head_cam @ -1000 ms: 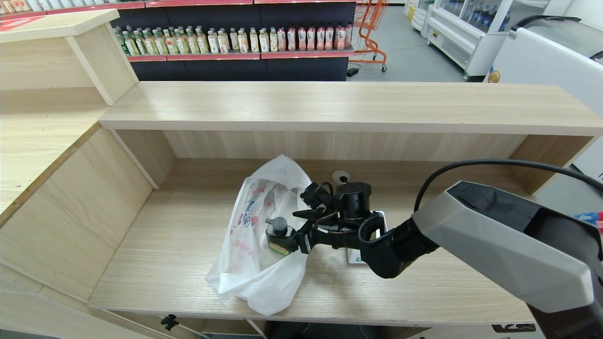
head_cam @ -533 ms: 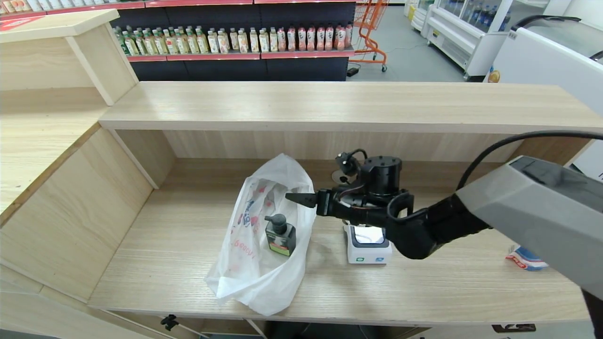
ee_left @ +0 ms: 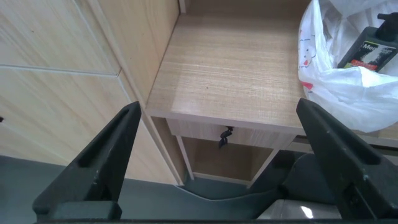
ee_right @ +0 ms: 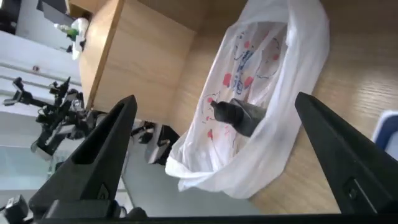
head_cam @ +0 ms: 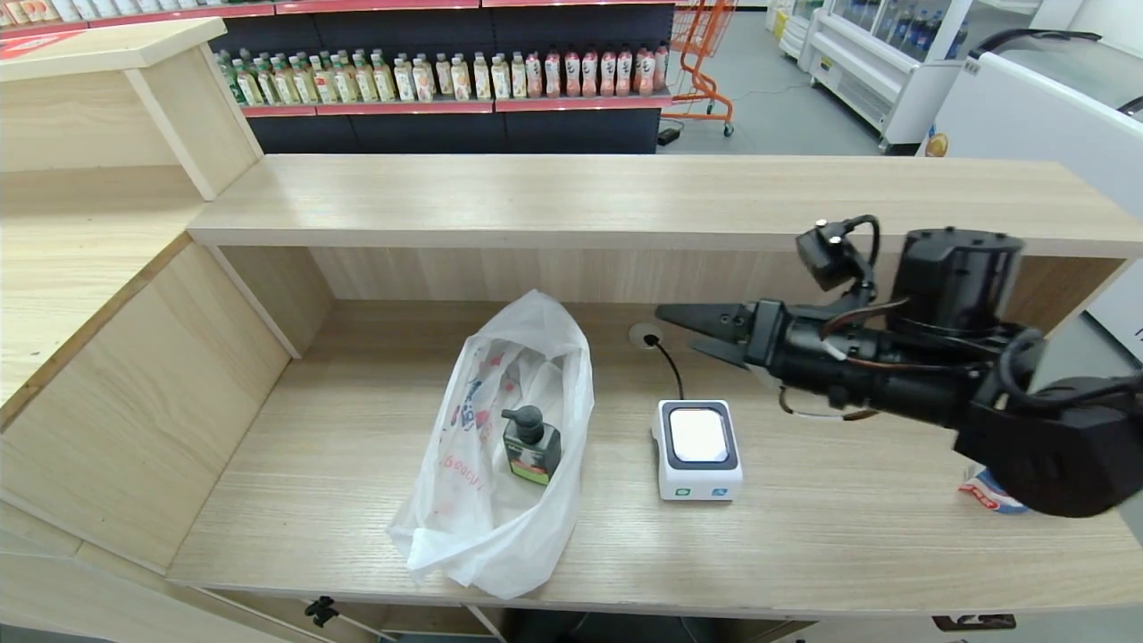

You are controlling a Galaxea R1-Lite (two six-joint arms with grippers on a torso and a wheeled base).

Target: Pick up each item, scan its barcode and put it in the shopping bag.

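Observation:
A white plastic shopping bag (head_cam: 487, 500) lies open on the wooden counter (head_cam: 339, 464). Inside it stands a dark pump bottle (head_cam: 530, 446) with a grey top. My right gripper (head_cam: 683, 329) hovers open and empty above the counter, right of the bag and behind the white barcode scanner (head_cam: 698, 448). The right wrist view looks down between the open fingers (ee_right: 99, 155) at the bag (ee_right: 273, 81) and the bottle (ee_right: 239, 117). My left gripper (ee_left: 219, 107) is open and empty off the counter's front left corner, with the bag (ee_left: 348, 93) and bottle (ee_left: 373, 50) to one side.
A blue, red and white packet (head_cam: 987, 489) lies at the counter's right end, partly behind my right arm. The scanner's cable runs to a hole (head_cam: 645, 335) at the back. An upper shelf (head_cam: 661, 201) overhangs the rear, and a side wall (head_cam: 143, 402) closes the left.
My right gripper let go of the pump bottle inside the bag, then pulled back up and to the right, open and empty. The bottle stays standing in the bag.

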